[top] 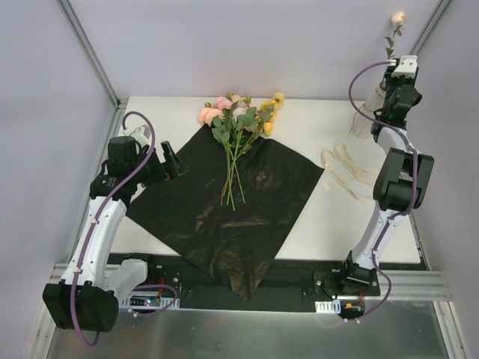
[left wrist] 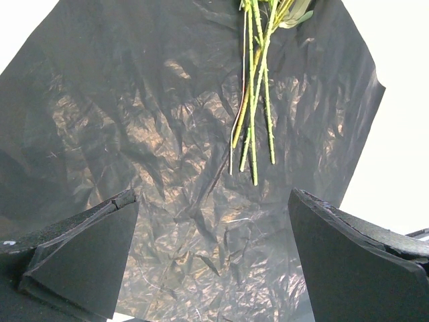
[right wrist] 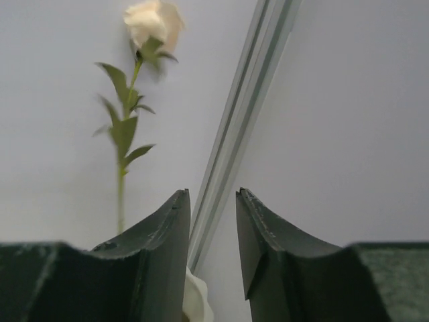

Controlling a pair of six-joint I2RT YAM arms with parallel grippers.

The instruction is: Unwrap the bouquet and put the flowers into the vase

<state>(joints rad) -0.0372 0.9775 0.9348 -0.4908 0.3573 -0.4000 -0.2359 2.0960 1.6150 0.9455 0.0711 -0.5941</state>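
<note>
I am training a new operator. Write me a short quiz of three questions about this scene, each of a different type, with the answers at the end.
1. True or false: the black sheet lies spread open under the flowers.
2. Where is the cream ribbon? A) tied around the stems; B) loose on the table, right of the sheet; C) draped over the flower heads.
3. Fill in: the jaws of the right gripper stand slightly ___, with nothing between them.
Key: 1 true; 2 B; 3 open.
</note>
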